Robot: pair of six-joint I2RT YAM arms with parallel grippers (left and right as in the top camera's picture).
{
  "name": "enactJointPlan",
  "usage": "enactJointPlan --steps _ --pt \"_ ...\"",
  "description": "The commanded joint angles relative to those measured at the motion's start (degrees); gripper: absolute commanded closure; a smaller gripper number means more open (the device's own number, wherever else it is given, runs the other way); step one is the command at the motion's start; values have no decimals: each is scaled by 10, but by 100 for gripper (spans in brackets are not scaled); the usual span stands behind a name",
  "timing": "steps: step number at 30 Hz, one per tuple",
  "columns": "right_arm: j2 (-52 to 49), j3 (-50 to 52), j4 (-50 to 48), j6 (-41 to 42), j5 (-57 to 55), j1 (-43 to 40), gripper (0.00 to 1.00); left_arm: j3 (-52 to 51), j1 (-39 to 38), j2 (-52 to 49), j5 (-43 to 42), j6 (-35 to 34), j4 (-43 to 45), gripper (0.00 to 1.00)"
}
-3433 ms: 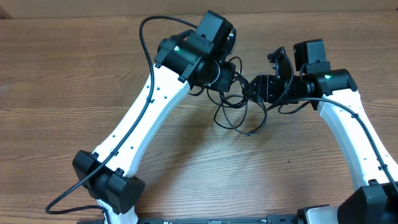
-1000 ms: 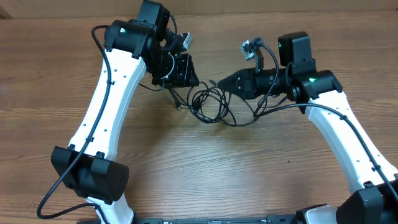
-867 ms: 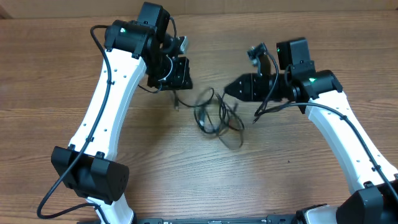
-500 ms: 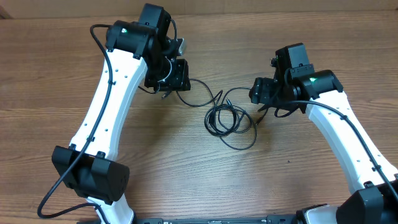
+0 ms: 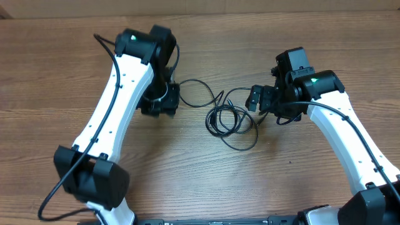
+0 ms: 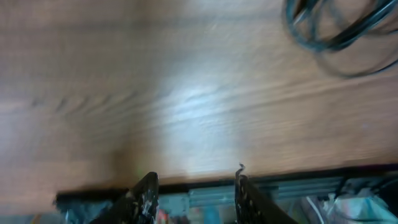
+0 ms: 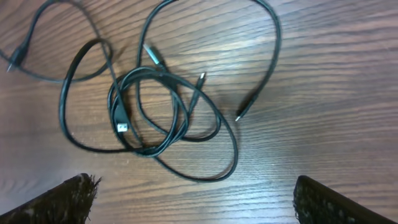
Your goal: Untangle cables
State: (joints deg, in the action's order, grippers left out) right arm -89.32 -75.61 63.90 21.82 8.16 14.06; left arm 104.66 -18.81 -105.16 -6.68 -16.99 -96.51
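Note:
The cables (image 5: 226, 120) are thin black cords lying in loose overlapping loops on the wooden table, midway between the arms. One strand (image 5: 199, 84) runs from them toward the left arm. My left gripper (image 5: 160, 105) hangs left of the loops with its jaws apart and nothing between them (image 6: 194, 186); the blurred cables (image 6: 329, 45) show at the top right of the left wrist view. My right gripper (image 5: 254, 100) hovers just right of the loops, wide open and empty (image 7: 193, 182), with the cables (image 7: 177, 115) and their small plug ends spread ahead of it.
The bare wooden table (image 5: 206, 175) surrounds the loops. In the left wrist view the table's dark front edge (image 6: 292, 180) lies just ahead of the left fingers. Both white arms flank the cables.
A second ago both grippers held the cables stretched between them; now the cables lie slack on the table. The right gripper has opened wide. The left wrist has swung down toward the near side.

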Motion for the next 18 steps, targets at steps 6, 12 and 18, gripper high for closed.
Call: enactJointPlan --steps 6,12,18 --pt "42 -9 16 53 -108 48 0 -114 -7 210 84 -66 62 56" --pt "109 -7 2 84 -176 94 0 -197 -7 328 71 -66 231 47" --pt "184 28 -44 83 -193 111 0 -294 -7 342 35 -66 365 28"
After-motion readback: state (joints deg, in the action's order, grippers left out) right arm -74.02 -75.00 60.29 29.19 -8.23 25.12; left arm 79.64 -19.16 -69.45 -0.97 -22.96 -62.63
